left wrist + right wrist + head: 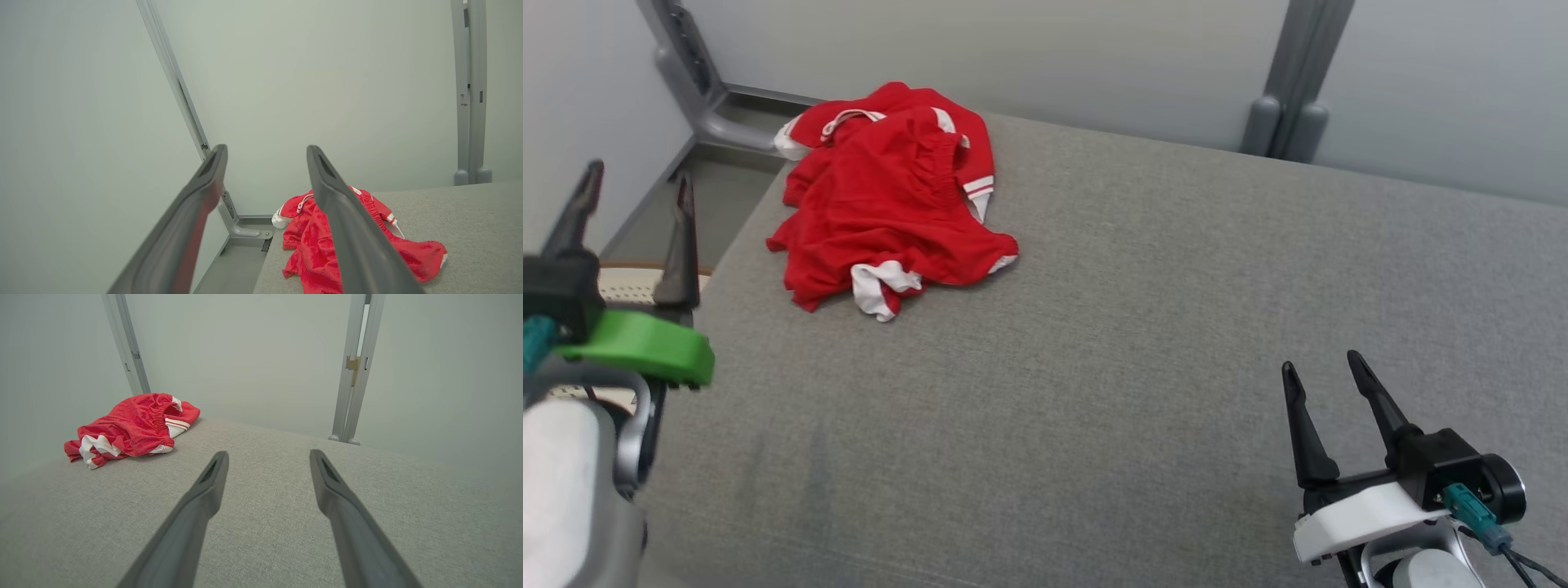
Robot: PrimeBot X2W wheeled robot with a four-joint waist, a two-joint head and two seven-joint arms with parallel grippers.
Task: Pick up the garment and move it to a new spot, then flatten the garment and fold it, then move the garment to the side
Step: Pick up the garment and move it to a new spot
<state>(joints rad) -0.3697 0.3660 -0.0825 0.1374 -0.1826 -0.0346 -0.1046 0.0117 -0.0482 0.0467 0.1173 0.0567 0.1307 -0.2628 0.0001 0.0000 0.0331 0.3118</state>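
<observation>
A red garment with white trim lies crumpled in a heap near the far left corner of the grey fabric surface. It also appears in the left wrist view, garment, partly behind a finger, and at the left of the right wrist view, garment. My left gripper hovers open off the left edge of the surface, nearer me than the garment, with nothing between its fingers. My right gripper stands open over the near right of the surface, far from the garment, and empty.
Pale wall panels close off the back and left. A grey metal post rises behind the far edge, and a grey bracket stands at the far left corner. Past the left edge lies a drop to a lower ledge.
</observation>
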